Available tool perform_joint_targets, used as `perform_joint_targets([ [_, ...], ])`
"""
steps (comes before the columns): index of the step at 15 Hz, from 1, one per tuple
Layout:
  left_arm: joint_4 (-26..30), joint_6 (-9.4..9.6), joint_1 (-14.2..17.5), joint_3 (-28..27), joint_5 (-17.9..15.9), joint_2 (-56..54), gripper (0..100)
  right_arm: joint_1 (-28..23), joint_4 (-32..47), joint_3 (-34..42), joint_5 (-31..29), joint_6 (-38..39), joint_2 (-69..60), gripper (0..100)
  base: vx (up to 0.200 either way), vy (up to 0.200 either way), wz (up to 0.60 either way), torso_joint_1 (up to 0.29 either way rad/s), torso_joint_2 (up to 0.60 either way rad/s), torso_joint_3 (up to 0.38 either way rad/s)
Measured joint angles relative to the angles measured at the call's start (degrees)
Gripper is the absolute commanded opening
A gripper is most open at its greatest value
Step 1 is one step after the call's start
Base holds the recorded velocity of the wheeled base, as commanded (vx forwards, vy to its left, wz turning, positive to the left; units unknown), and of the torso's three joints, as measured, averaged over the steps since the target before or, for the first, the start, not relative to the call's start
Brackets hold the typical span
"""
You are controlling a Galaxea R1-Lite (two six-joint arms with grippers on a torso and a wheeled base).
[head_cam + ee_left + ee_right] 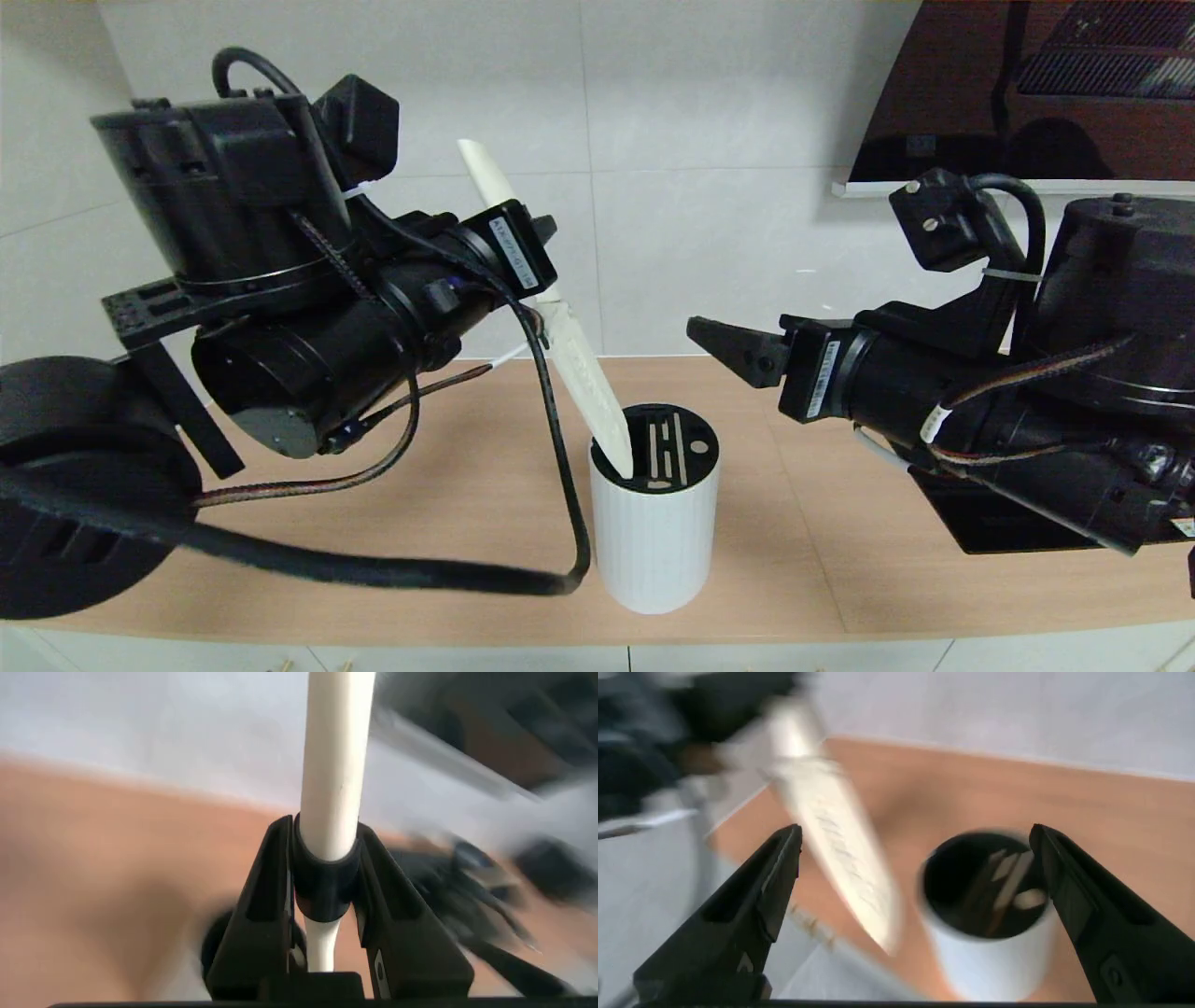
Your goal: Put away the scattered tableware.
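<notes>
Right now my left pincer [325, 842] is pinching the white knife [583, 373] by its handle. The blade slants down, and its tip is still in the air, on the near side of the black slotted top [667, 448] of the white holder [658, 551]. The tip has yet to find a slot.

That is the main risk. If I press down with the blade this tilted, the tip could skid across the lid or jam sideways, and the tall holder could tip over on the counter [448, 523]. I also think the handle could twist in my grip.

My left arm's black cable [560, 439] loops down beside the holder's base, so a pull on it could nudge the holder.

My right pincer [719, 341] hangs spread and empty just to the right of the holder, close enough to crowd a wide swing. A dark flat panel [980, 532] lies on the counter beneath that arm.
</notes>
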Motion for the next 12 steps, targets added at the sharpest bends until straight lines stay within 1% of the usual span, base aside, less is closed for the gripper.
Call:
perform_joint_targets([
  [1, -0.22, 3.18, -1.82, -0.34, 3.17, -0.30, 0, -0.35, 0.01, 0.00, 0.02, -0.05, -0.30, 100, 0.000, 0.000, 0.00, 0.000, 0.00, 0.000],
  [2, -1.43, 6.90, -4.13, -0.48, 8.44, -0.59, 0, -0.80, 0.01, -0.02, 0.02, -0.07, -0.55, 100, 0.000, 0.000, 0.00, 0.000, 0.00, 0.000],
  [3, -3.47, 9.78, -6.23, -0.45, 12.92, -0.69, 0, -1.10, 0.00, -0.05, 0.05, -0.10, -0.66, 100, 0.000, 0.000, 0.00, 0.000, 0.00, 0.000],
  [4, -8.11, 12.31, -8.06, 0.00, 16.62, -0.54, 0, -1.40, 0.01, -0.05, 0.02, -0.11, -0.73, 100, 0.000, 0.000, 0.00, 0.000, 0.00, 0.000],
  [5, -13.19, 15.54, -9.55, 0.91, 18.20, -0.20, 0, -1.55, 0.01, 0.06, 0.05, -0.22, -0.74, 100, 0.000, 0.000, 0.00, 0.000, 0.00, 0.000],
  [7, -22.89, 22.53, -10.73, 3.61, 18.77, 1.57, 0, -1.63, 0.00, 0.17, 0.05, -0.29, -0.85, 100, 0.000, 0.000, 0.00, 0.000, 0.00, 0.000],
  [8, -28.57, 25.33, -11.00, 4.96, 19.26, 3.77, 0, -1.66, 0.00, 0.22, 0.02, -0.33, -0.94, 100, 0.000, 0.000, 0.00, 0.000, 0.00, 0.000],
  [9, -31.91, 26.89, -11.11, 5.73, 19.85, 5.81, 0, -1.66, 0.00, 0.22, 0.05, -0.33, -1.04, 100, 0.000, 0.000, 0.00, 0.000, 0.00, 0.000],
  [10, -34.11, 28.01, -11.19, 6.28, 20.25, 7.83, 0, -1.71, 0.00, 0.22, 0.05, -0.33, -1.12, 100, 0.000, 0.000, 0.00, 0.000, 0.00, 0.000],
  [12, -34.66, 28.27, -11.19, 6.75, 20.44, 10.33, 0, -1.83, 0.00, 0.22, 0.02, -0.35, -1.16, 100, 0.000, 0.000, 0.00, 0.000, 0.00, 0.000],
])
